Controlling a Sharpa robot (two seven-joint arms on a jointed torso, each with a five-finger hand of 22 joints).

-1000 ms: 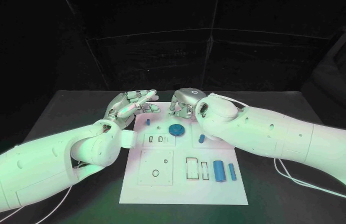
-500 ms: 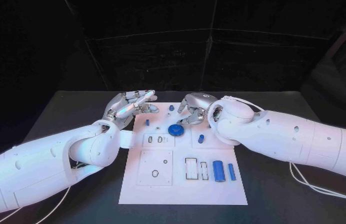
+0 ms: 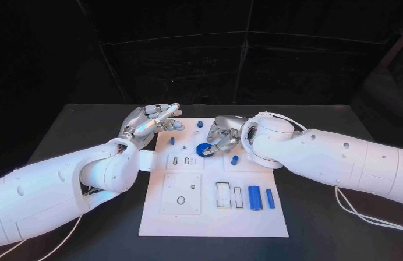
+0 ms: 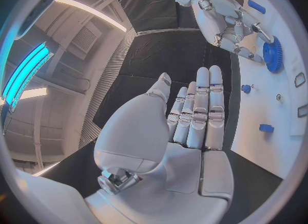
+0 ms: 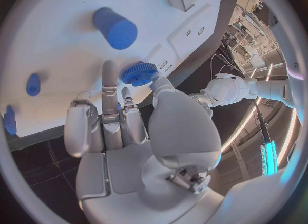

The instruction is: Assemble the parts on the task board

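Note:
The white task board (image 3: 168, 214) lies in the middle of the black table. A blue gear (image 3: 204, 151) sits on its far half. My right hand (image 3: 220, 134) is on the gear and pinches it between thumb and a finger; in the right wrist view the gear (image 5: 139, 73) lies between them, still low on the board. My left hand (image 3: 151, 120) hovers at the board's far left corner with straight fingers, holding nothing. In the left wrist view the left hand (image 4: 192, 116) faces the right hand (image 4: 225, 8) and the gear (image 4: 274, 54).
A thick blue cylinder (image 3: 254, 198) and a thinner one (image 3: 270, 198) lie at the board's right, beside rectangular slots (image 3: 223, 196). Small blue pegs rest at the far left (image 3: 172, 141), far middle (image 3: 200, 124) and beside the right wrist (image 3: 234, 161). Bare black table (image 3: 336, 226) surrounds the board.
My right hand has come from the board's far edge towards me and onto the gear, closing its fingers round it. The left hand has hardly moved.

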